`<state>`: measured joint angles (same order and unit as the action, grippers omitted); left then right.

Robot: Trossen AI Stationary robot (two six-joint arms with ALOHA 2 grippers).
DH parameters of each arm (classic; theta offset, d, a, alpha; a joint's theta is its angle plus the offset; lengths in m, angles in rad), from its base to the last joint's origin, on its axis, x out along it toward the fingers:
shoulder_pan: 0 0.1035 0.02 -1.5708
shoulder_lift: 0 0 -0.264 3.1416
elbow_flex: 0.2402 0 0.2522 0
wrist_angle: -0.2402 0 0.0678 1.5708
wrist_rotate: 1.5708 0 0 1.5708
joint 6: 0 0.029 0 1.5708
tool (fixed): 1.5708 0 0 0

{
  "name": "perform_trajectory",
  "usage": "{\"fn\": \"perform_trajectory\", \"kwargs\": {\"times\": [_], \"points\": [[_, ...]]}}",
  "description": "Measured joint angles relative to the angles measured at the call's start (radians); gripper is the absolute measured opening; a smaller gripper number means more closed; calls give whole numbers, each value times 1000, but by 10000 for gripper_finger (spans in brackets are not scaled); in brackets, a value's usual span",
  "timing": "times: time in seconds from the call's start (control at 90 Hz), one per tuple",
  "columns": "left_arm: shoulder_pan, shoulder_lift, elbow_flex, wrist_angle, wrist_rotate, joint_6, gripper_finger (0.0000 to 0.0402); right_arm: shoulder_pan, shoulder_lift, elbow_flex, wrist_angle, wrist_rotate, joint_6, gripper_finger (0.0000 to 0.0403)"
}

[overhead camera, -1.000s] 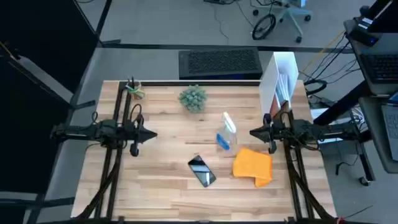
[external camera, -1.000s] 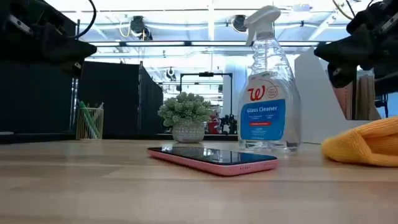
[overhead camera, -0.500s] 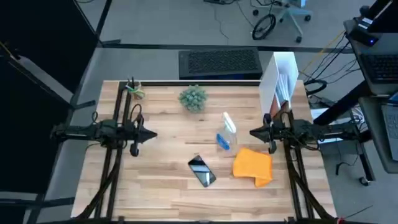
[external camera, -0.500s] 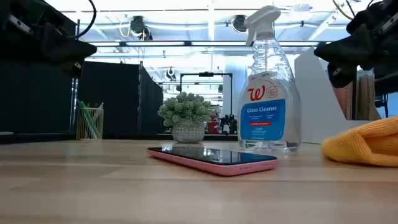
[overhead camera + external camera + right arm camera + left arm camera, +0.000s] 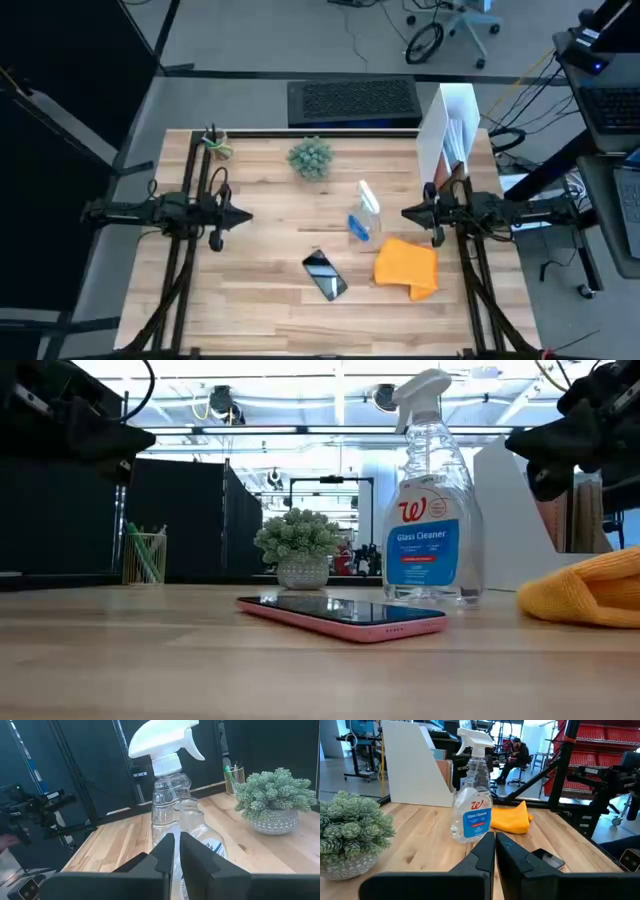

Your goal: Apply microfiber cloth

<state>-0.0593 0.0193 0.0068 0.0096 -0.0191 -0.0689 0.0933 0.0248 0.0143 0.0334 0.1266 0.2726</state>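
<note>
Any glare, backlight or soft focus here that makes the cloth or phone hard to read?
Low view: bright ceiling lights backlight the scene and reflect off the phone screen; the microfiber cloth is cut by the frame edge. High view: even light, cloth and phone plainly readable. Left wrist view: cloth clear, the near end effector looks soft. Right wrist view: the spray bottle fills the frame; no cloth visible.

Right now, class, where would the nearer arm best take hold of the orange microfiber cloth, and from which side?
Probably the raised fold of the microfiber cloth, pinched from straight above. It lies rumpled on the table with nothing on it, and the right claw hangs nearby, apparently shut, so it must open first.
</note>
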Motion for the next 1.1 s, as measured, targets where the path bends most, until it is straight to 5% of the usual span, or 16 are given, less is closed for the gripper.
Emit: {"fn": "perform_trajectory", "kwargs": {"times": [0.644, 0.8, 0.889, 1.1], "points": [[0, 0, 0, 104, -42, -20, 0, 0, 0, 0, 2, 2, 2, 11], [-1, 13, 18, 163, -43, -110, 0, 0, 0, 0, 50, 13, 172, 11], [-4, 66, 53, 168, -58, -156, 0, -5, 9, 1, 143, 87, 166, 11], [-35, 385, 181, 160, -146, -198, 0, 17, 73, 29, 220, -23, 27, 11]]}}
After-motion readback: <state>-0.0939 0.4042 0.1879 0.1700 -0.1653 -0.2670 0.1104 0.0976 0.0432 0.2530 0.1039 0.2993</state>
